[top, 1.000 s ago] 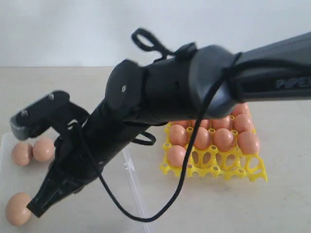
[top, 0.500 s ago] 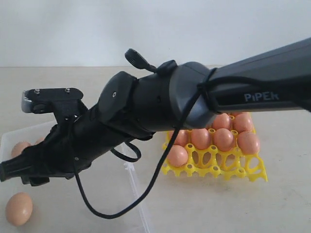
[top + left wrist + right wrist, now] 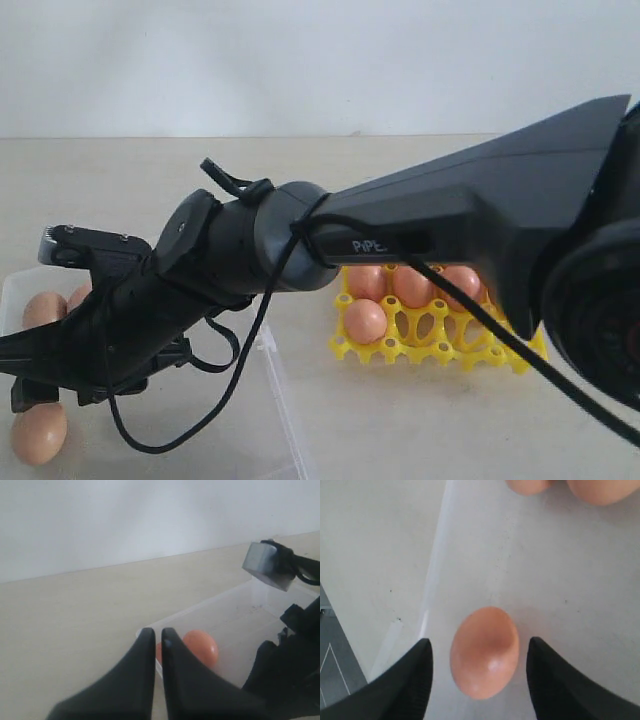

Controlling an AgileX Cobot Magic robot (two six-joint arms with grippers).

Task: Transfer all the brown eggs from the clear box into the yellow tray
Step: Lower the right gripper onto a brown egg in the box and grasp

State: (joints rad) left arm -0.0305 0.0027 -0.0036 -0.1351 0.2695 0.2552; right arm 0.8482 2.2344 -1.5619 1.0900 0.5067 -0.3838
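My right arm reaches across into the clear box [image 3: 272, 375] on the left. Its gripper [image 3: 25, 375] is open just above a brown egg [image 3: 40, 432] on the box floor. In the right wrist view that egg [image 3: 484, 652] lies between the spread fingers [image 3: 410, 680], touching neither. Two more brown eggs [image 3: 45, 308] sit at the box's far left side and show at the edge of the right wrist view [image 3: 595, 492]. The yellow tray [image 3: 440, 352] on the right holds several eggs [image 3: 365, 320], partly hidden by the arm. My left gripper [image 3: 157, 632] is shut and empty, outside the box wall [image 3: 200, 611].
The right arm's black body and a loose cable [image 3: 250, 340] cover much of the box and the tray's back rows. The arm's grey camera block [image 3: 267, 565] hangs over the box. The box's right wall runs between the box and the tray.
The right gripper has gone from shut to open. It turned and came down lower, at a slant, over the near-left egg, and the arm stretched farther left.
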